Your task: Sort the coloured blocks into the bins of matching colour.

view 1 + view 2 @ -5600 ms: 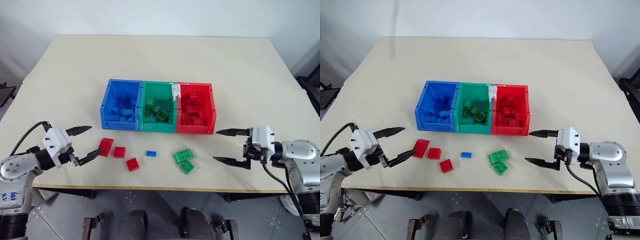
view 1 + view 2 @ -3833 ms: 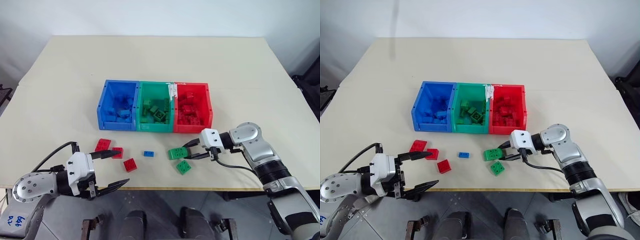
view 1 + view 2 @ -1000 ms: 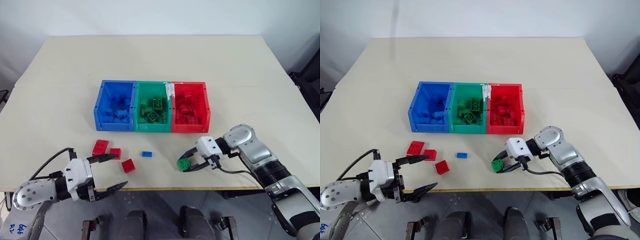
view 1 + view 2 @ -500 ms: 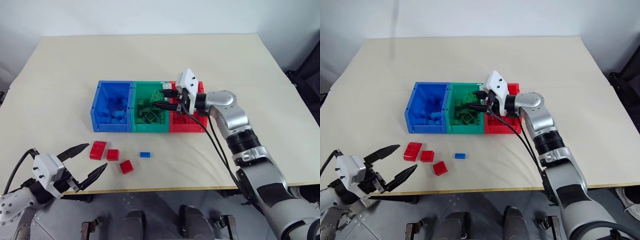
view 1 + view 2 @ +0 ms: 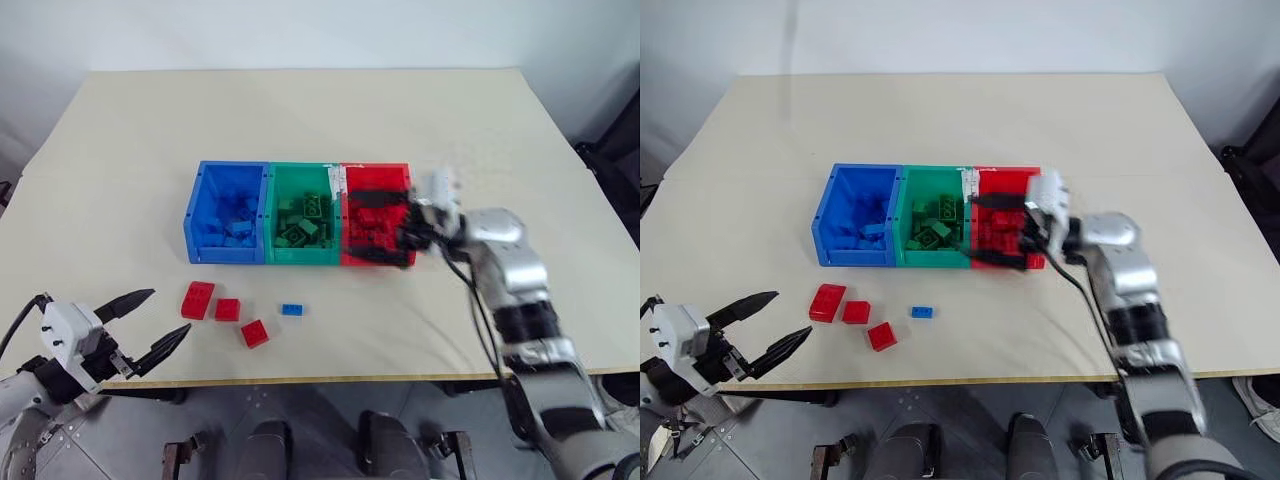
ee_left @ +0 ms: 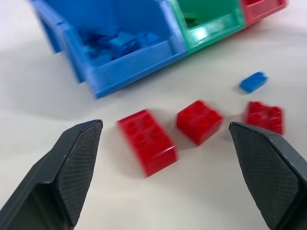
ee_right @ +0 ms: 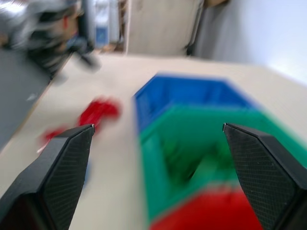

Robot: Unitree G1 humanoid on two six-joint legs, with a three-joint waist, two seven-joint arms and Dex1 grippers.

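Green block now released into the green bin (image 5: 305, 215); my right fingers (image 5: 385, 228) spread empty, left fingers (image 5: 150, 322) spread near three red blocks (image 5: 198, 299).

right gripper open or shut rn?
Open. In its wrist view the right gripper has its two black fingers spread wide, nothing between them.

Bare lab-like room: plain cream table (image 5: 300, 120), blank white walls (image 5: 300, 30).
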